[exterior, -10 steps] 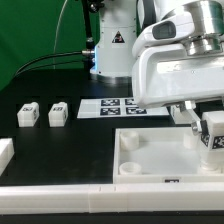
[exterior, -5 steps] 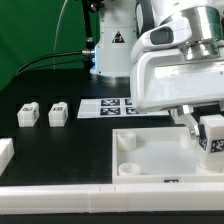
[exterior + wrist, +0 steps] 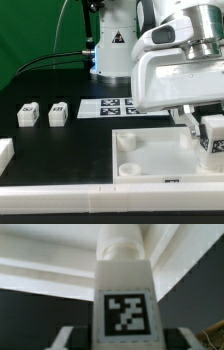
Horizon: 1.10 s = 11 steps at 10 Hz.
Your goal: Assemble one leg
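My gripper (image 3: pixel 208 128) is shut on a leg (image 3: pixel 213 136), a white block with a black-and-white tag, at the near right corner of the large white panel (image 3: pixel 150 158) on the exterior view's right. In the wrist view the leg (image 3: pixel 125 291) fills the middle between the two fingers (image 3: pixel 66 339), and its round peg end points at the panel. Whether the peg touches the panel cannot be told. Two more legs (image 3: pixel 28 114) (image 3: pixel 57 114) stand on the black table at the exterior view's left.
The marker board (image 3: pixel 108 106) lies behind the panel, partly hidden by the arm. A white block (image 3: pixel 5 152) sits at the left edge. A long white bar (image 3: pixel 80 200) runs along the front. The robot base (image 3: pixel 112 50) stands at the back.
The gripper with the leg has stayed in place. The panel has shifted slightly left.
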Tool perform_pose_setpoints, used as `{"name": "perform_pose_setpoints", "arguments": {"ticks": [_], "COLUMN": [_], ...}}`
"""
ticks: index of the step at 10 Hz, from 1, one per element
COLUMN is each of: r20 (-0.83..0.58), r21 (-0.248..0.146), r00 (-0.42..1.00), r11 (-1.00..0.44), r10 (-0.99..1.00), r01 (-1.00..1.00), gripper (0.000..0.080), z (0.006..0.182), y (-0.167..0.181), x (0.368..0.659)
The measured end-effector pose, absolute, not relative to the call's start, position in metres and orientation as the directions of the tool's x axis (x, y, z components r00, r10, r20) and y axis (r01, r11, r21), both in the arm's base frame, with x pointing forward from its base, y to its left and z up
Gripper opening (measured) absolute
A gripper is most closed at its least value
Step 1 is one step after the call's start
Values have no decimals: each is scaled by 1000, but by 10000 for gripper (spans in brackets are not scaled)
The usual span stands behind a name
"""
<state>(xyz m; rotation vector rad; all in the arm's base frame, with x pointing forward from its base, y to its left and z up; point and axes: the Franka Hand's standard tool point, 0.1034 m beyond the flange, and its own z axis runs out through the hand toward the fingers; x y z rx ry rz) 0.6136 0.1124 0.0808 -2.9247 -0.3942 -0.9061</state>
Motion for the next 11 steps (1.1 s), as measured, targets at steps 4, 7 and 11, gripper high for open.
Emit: {"name": "perform_pose_setpoints", "arguments": {"ticks": [4,7,11], "r20": [562,562,537], "r21": [25,30,34], "r00": [795,794,806], "r11": [-966,-964,-962], "r10": [227,234,247], "r01": [258,262,272], "gripper": [617,648,649], "z": [80,80,88], "y": [111,109,105], "x": [614,614,623]}}
